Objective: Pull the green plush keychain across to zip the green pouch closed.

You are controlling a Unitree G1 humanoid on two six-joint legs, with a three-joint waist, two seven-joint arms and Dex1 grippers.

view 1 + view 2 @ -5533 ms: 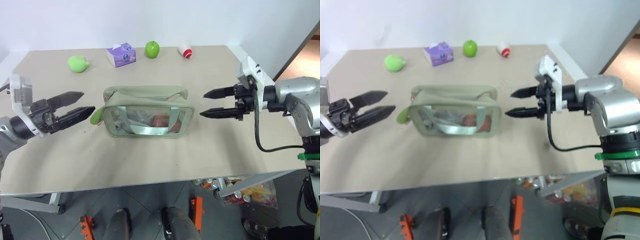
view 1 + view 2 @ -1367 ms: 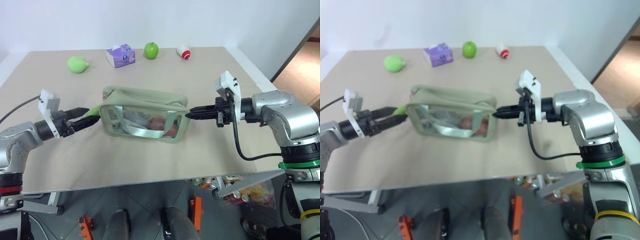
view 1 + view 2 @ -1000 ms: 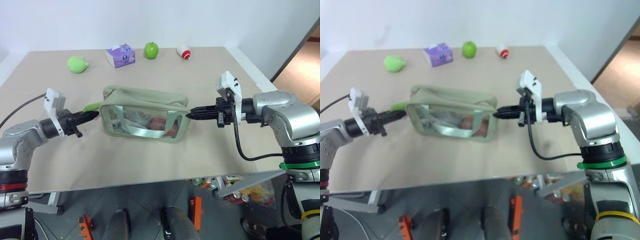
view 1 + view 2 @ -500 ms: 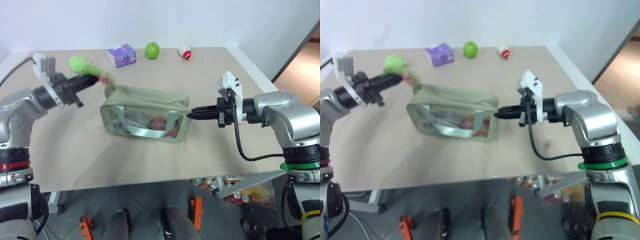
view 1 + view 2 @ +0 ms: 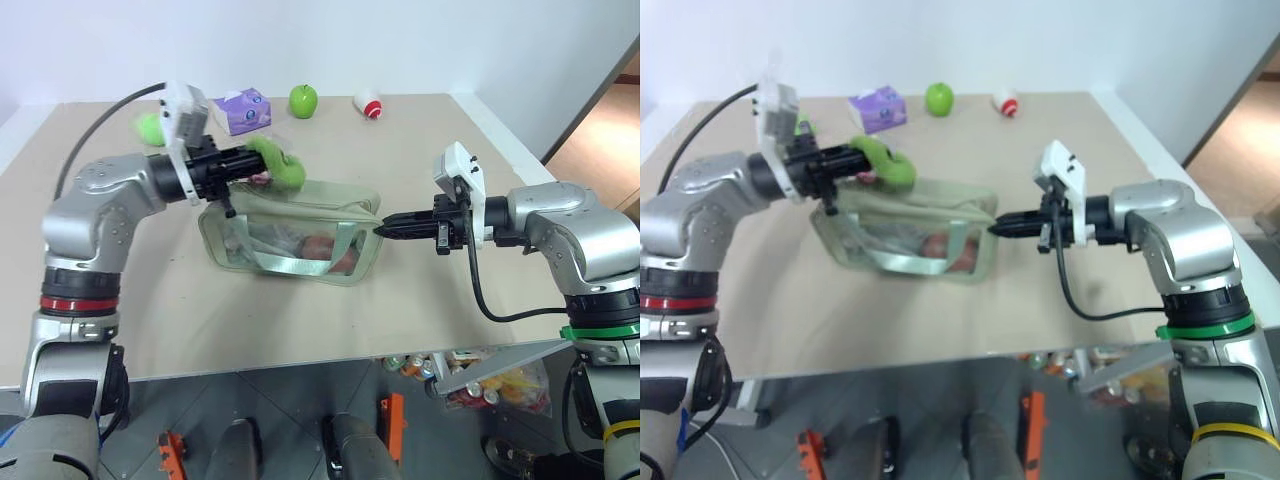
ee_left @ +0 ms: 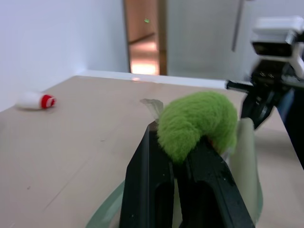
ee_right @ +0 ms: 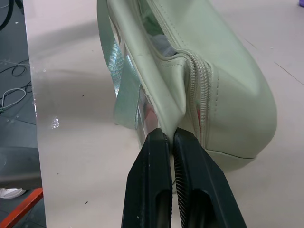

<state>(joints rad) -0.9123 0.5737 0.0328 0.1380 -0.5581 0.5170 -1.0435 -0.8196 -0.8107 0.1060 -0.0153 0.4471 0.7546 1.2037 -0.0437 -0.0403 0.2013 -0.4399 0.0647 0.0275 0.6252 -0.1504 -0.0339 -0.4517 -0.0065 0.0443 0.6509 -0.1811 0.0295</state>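
My left gripper (image 6: 178, 156) hides the lower part of the green plush keychain (image 6: 199, 123), and I cannot make out its ring link. My right gripper (image 7: 168, 156) covers the pinched end of the green pouch (image 7: 228, 95), whose far end runs off at 12 o'clock in that view. Behind the pouch's clear window (image 5: 300, 243) sit blurred reddish shapes I cannot identify. A small white and red object (image 5: 369, 103) at 12 o'clock on the table (image 5: 300, 320) is too small to name
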